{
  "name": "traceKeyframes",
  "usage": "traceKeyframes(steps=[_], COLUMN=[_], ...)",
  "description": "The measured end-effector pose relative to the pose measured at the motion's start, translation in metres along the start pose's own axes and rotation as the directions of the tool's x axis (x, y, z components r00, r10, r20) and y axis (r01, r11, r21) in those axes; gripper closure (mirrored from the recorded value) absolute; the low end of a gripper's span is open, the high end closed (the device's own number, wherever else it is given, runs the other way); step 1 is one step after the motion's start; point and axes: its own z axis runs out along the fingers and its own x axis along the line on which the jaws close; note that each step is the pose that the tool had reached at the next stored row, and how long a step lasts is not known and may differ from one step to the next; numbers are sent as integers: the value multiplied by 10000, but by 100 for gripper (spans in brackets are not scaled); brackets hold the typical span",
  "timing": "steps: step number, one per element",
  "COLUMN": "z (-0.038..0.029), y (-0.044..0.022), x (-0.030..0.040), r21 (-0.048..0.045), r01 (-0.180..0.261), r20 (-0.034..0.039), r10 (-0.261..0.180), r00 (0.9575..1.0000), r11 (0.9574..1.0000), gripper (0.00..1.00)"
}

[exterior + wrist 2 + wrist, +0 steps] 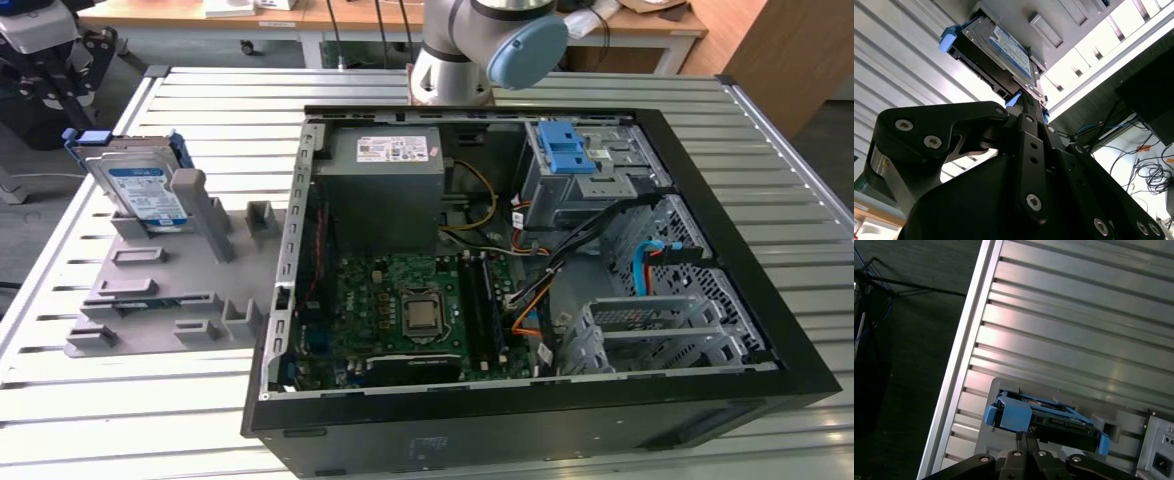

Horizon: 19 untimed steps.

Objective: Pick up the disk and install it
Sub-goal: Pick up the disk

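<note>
While upright, disk [140, 188] near table [160, 420] edge

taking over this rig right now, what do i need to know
Gripper: shut, holding nothing; both wrist views show the disk ahead of it, untouched.
Disk: on edge in the grey holder, on the exterior view's left of the open computer case.
Done: nothing that shows; disk not picked up.
Left: the pick-up and the install.
</note>
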Motion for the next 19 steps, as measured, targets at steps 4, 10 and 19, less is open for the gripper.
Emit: traceKeyframes(steps=[4,10,19], z=[0,0,0], y=[0,0,0], x=[0,0,0], r21=[1,3,6], r01=[87,220,420], r20=[-3,-9,-17], r10=[-87,-220,-420], r00=[10000,9998,9991], r11=[10000,9998,9991], gripper=[89,89,89])
